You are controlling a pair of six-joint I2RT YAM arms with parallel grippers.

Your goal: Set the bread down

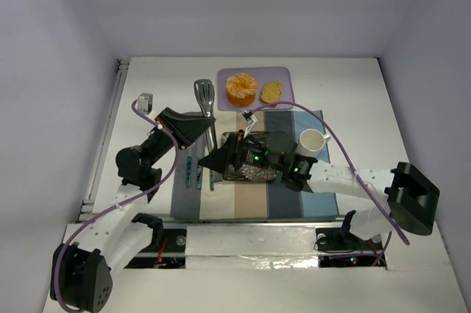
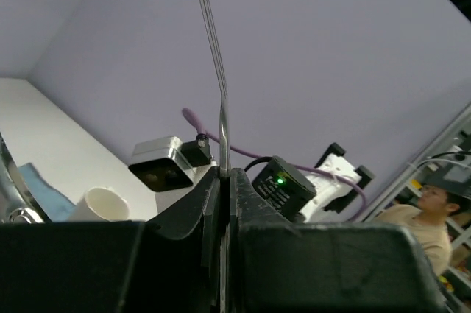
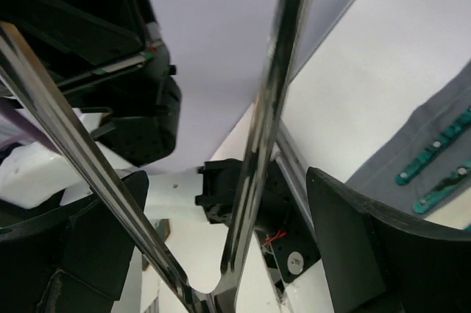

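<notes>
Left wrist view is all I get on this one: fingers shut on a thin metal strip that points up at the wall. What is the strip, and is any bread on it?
Observer: It is one arm of a pair of metal tongs. From above, their slotted head holds nothing.
Operator: Then where is the bread?
Observer: The bread lies on a purple tray at the far side of the table, next to a muffin-like bun.
Operator: And the other arm?
Observer: The right fingers stand open on either side of the tongs' two arms, gripping nothing.
</notes>
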